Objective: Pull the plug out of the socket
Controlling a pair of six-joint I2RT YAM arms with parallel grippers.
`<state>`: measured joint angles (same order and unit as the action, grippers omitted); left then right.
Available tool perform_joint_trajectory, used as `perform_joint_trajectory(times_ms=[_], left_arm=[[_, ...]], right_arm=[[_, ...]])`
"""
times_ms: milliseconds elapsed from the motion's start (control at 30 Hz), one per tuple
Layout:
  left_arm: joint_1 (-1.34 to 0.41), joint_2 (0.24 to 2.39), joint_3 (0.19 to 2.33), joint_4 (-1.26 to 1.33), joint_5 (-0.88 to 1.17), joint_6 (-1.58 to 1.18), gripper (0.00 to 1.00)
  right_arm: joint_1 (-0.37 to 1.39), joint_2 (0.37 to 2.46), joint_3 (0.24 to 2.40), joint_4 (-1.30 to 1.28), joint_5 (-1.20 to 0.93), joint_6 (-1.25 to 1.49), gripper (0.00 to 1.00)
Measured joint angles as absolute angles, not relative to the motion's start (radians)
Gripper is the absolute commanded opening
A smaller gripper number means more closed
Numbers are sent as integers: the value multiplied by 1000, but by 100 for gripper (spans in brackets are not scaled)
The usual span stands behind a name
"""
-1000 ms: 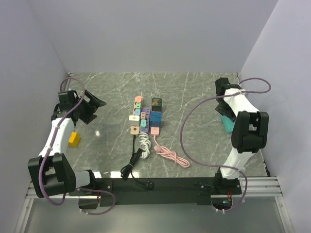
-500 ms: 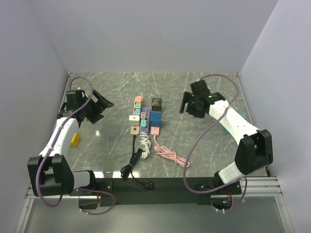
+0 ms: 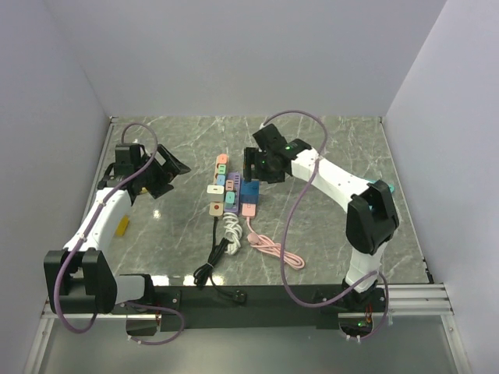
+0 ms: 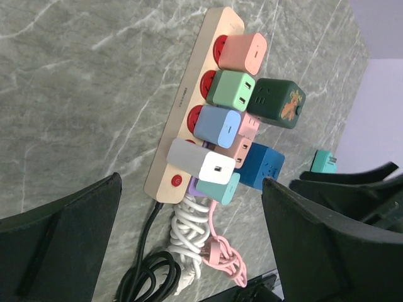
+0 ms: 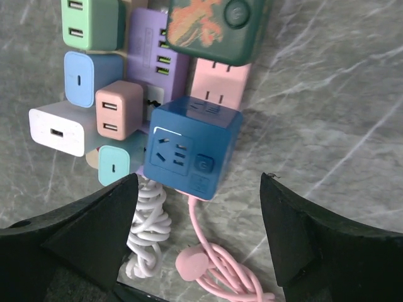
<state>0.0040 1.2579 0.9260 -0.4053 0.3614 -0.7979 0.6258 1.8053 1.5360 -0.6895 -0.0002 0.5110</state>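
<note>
Nearest the arm bases, the pink cable (image 5: pixel 208 264) and the white coiled cable (image 5: pixel 148 239) lie loose on the table (image 3: pixel 327 226). Both lead away to a cluster of 3 power strips laid side by side, long axes running near to far.

The blue cube plug (image 5: pixel 189 148) sits on the near end of the pink strip (image 5: pixel 217 82), with the dark green cube (image 5: pixel 211 28) just beyond it on the same strip. Judged from the right wrist view, the blue cube is the unit to pull.

The right gripper (image 5: pixel 198 182) hovers over this strip, fingers spread and holding nothing. The blue cube lies below and between them, apart from both. The pull direction is judged to be straight up, off the strip face. The neighbouring small pink charger (image 5: pixel 119 110) leaves little room on that side.

The left gripper (image 3: pixel 170 171) is released, fully spread, and stands well to the left of the beige strip (image 4: pixel 189 100). The right arm is the nearer.
</note>
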Motion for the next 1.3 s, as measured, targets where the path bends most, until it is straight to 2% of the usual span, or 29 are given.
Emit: perform_joint_trajectory(times_ms=[200, 333, 600, 767, 933, 1300], left_arm=[[-54, 1253, 933, -413, 359, -787, 99], [-133, 1277, 1016, -457, 324, -762, 99], [-415, 1460, 1286, -511, 153, -706, 99], [-561, 1663, 1437, -574, 51, -686, 99], [-671, 1853, 1557, -637, -43, -670, 99], [-738, 1987, 1649, -722, -165, -669, 98]], right_arm=[[660, 1838, 1559, -702, 11, 549, 85], [656, 1817, 1561, -691, 41, 593, 86], [514, 1538, 1375, -696, 119, 745, 87], [382, 1348, 1204, -694, 128, 817, 87], [333, 1253, 1080, -700, 111, 822, 88], [291, 1190, 1005, -680, 62, 817, 87]])
